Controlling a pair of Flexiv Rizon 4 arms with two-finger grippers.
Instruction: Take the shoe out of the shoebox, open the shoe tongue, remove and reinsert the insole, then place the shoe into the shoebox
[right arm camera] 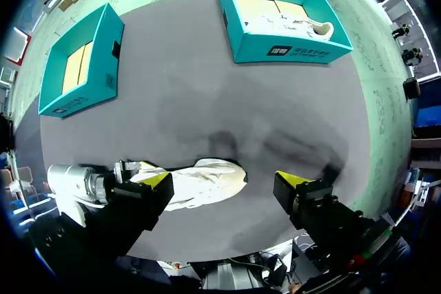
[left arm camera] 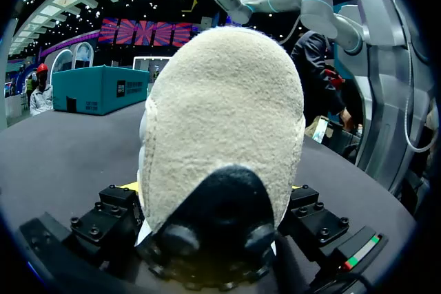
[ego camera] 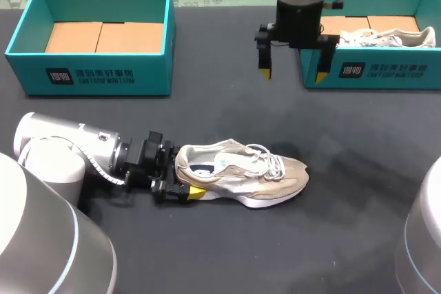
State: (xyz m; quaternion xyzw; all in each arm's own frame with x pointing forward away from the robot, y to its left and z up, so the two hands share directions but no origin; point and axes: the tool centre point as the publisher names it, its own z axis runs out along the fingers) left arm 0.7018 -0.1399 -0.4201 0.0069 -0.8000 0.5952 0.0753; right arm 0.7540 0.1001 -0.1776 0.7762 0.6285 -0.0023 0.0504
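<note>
My left gripper [ego camera: 185, 178] is clenched on the heel of the beige mesh sneaker with a white sole [ego camera: 241, 170], which stands upright on the black table [ego camera: 207, 111], well apart from the empty teal cardboard shoebox [ego camera: 89, 74]. My right gripper [ego camera: 293, 67], fingers spread, hangs before a second teal shoebox [ego camera: 372, 70] holding another pale shoe [ego camera: 386, 36]

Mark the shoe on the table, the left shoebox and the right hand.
shoe [ego camera: 241, 170]: head view, on the side of its upper.
left shoebox [ego camera: 96, 74]: head view, on its front wall.
right hand [ego camera: 293, 75]: head view, midway between its yellow fingertips.
</note>
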